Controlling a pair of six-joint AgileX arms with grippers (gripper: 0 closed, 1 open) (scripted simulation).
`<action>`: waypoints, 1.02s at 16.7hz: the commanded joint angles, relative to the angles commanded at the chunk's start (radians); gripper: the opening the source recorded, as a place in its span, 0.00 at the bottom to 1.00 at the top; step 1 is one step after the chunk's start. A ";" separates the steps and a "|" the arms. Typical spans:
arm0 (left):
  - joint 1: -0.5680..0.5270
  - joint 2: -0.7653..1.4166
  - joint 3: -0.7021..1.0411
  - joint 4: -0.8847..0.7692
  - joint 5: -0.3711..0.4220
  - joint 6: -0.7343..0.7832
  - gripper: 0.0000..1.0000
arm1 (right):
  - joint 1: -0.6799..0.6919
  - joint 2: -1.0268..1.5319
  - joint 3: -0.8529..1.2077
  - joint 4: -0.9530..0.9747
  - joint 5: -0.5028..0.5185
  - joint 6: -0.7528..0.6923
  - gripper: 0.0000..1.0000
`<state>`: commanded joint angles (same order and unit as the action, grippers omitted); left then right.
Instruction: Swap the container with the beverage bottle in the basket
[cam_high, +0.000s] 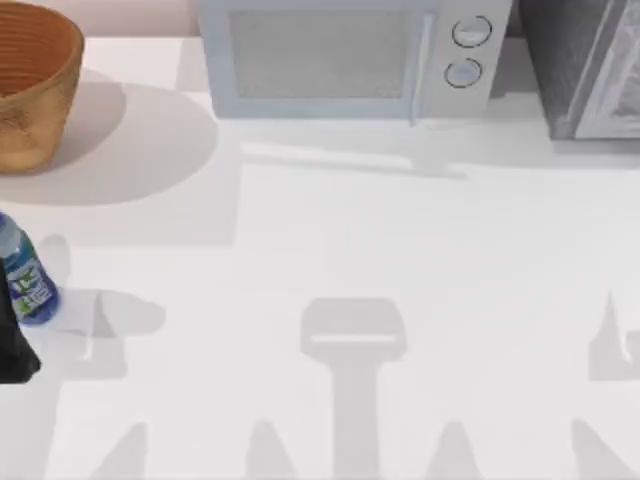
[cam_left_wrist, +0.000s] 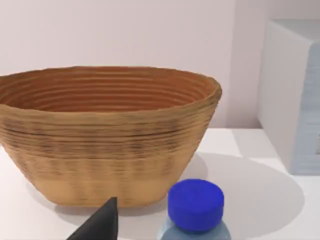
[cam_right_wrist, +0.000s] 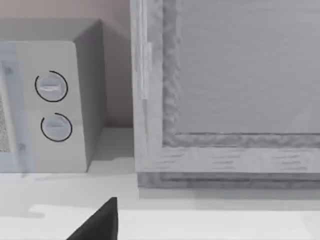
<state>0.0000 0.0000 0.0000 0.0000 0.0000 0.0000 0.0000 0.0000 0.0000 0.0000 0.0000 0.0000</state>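
Note:
The beverage bottle (cam_high: 26, 280), blue with a blue, green and white label, stands at the table's left edge; its blue cap (cam_left_wrist: 195, 205) is close in the left wrist view. My left gripper (cam_high: 14, 352) is a dark shape at the left edge, right beside the bottle on its near side. The orange-brown wicker basket (cam_high: 35, 95) sits at the far left corner, beyond the bottle, and its ribbed wall (cam_left_wrist: 107, 145) rises just behind the cap. The container is out of view. My right gripper (cam_right_wrist: 100, 224) faces the appliances at the back right.
A white microwave (cam_high: 345, 55) stands along the back edge at centre, its two dials (cam_right_wrist: 52, 105) visible in the right wrist view. A grey cabinet (cam_high: 590, 65) stands at the back right. Arm shadows fall across the table's front.

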 joint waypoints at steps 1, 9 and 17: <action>0.000 0.000 0.000 0.000 0.000 0.000 1.00 | 0.000 0.000 0.000 0.000 0.000 0.000 1.00; 0.017 0.235 0.164 -0.163 0.012 0.024 1.00 | 0.000 0.000 0.000 0.000 0.000 0.000 1.00; 0.061 0.824 0.782 -0.474 0.081 0.094 1.00 | 0.000 0.000 0.000 0.000 0.000 0.000 1.00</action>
<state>0.0605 0.8241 0.7822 -0.4735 0.0807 0.0939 0.0000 0.0000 0.0000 0.0000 0.0000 0.0000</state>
